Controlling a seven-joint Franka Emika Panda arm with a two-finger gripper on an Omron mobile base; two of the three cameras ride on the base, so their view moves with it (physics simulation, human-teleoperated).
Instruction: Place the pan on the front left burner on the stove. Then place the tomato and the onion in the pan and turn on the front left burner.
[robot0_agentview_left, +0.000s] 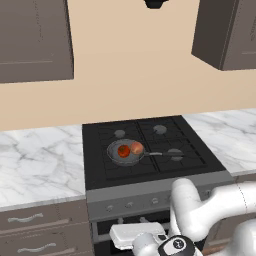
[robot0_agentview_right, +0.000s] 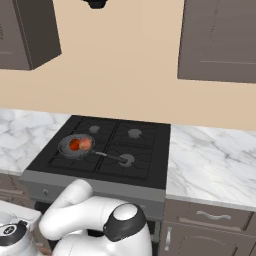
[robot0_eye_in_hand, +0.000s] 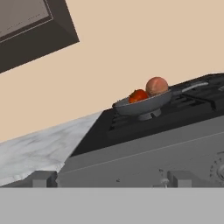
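The pan (robot0_agentview_left: 125, 152) sits on the front left burner (robot0_eye_in_hand: 148, 116) of the stove (robot0_agentview_left: 150, 175), its long thin handle (robot0_agentview_left: 161, 154) reaching right toward the front right burner (robot0_agentview_left: 175, 152); inside the pan lie the tomato (robot0_agentview_left: 123, 150) and the onion (robot0_agentview_left: 137, 147), side by side and touching or nearly so, the tomato to the left and the onion to the right as seen from the left base view; the right base view shows the same pair, tomato (robot0_agentview_right: 74, 145) beside onion (robot0_agentview_right: 85, 144), within the pan (robot0_agentview_right: 76, 146); the hand view, tilted, looks up from low in front of the stove's grey steel front panel (robot0_eye_in_hand: 144, 164), with the pan (robot0_eye_in_hand: 142, 105) raised on the grate and the tomato (robot0_eye_in_hand: 138, 96) and onion (robot0_eye_in_hand: 156, 86) showing above its rim; the end effector (robot0_eye_in_hand: 111, 179) hangs low before that panel, its two finger tips (robot0_eye_in_hand: 41, 178) standing wide apart and gripping nothing; a knob (robot0_eye_in_hand: 218, 168) shows at the right edge of the panel; marble surface (robot0_agentview_left: 40, 165) flanks the stove on both sides.
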